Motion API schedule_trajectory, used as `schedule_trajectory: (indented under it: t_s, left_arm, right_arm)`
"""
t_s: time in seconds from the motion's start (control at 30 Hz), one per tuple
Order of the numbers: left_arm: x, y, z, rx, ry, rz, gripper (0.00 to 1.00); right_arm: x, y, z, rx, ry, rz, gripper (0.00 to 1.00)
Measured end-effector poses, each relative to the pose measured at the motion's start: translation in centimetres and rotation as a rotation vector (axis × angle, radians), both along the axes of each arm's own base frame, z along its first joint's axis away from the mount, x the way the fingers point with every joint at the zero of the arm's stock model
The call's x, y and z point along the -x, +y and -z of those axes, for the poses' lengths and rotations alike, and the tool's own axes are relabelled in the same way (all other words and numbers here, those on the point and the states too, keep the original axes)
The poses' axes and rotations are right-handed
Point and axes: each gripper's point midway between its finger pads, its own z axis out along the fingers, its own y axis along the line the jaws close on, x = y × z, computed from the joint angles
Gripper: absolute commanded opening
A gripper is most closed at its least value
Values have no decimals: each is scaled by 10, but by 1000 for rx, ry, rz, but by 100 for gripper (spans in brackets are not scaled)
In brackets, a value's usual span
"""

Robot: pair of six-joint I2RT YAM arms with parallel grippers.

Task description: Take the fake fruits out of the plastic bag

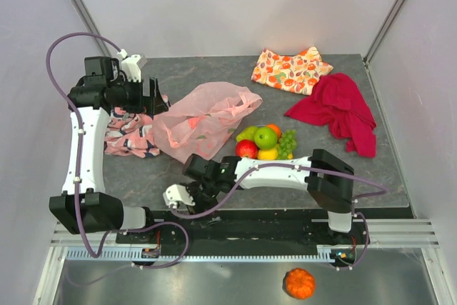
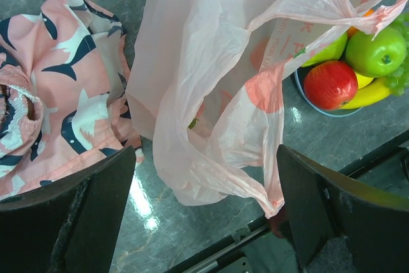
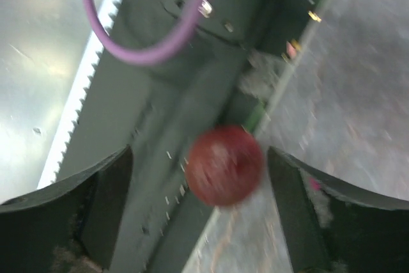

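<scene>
At the middle of the tabletop [image 1: 207,69] the pink plastic bag [image 1: 203,116] lies crumpled between a patterned pink cloth [image 1: 128,137] and a blue plate [image 2: 319,108] heaped with red apple [image 2: 330,84], green apple [image 2: 376,51], banana [image 2: 370,93], orange [image 1: 274,129], pear [image 1: 246,133] and grapes [image 1: 287,142]. The left end effector [image 2: 206,158] hangs at the bag's left edge, fingers spread wide and gripping nothing. The right end effector [image 3: 198,158], at the tabletop's near edge, is likewise wide open (its view is blurred), and a dark red round fruit [image 3: 223,165] shows between its fingers, touching neither.
</scene>
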Motion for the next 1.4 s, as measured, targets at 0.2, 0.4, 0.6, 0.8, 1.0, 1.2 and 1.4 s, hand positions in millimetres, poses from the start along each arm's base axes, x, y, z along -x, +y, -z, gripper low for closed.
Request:
schedule_trajectory:
  t_s: [0.2,0.4,0.6,0.8,1.0,1.2,1.4]
  left_arm:
    - [6,-1,-10,-3,-34,0,98]
    - [7,-1,-12,-1,-40,0,98]
    - [7,-2,-12,2,-40,3,98]
    - [6,-2,-11,5,-34,4,98]
    - [3,-6,-8,26,-21,20,98]
    - [0,-9,-6,47,-6,30,98]
    - [-7,-8,-1,52,13,31,98]
  right_arm:
    - [10,9,17,34,-9,2,88]
    - [-7,7,31,68,-93,53,82]
    - [-16,7,43,90,-159,82,59]
    - [-12,5,42,94,-184,51,24]
    - [-40,-25,13,131,-274,73,25]
    - [-111,-87,-66,72,-493,200,27]
    - [-137,-155,-69,170,-615,231,27]
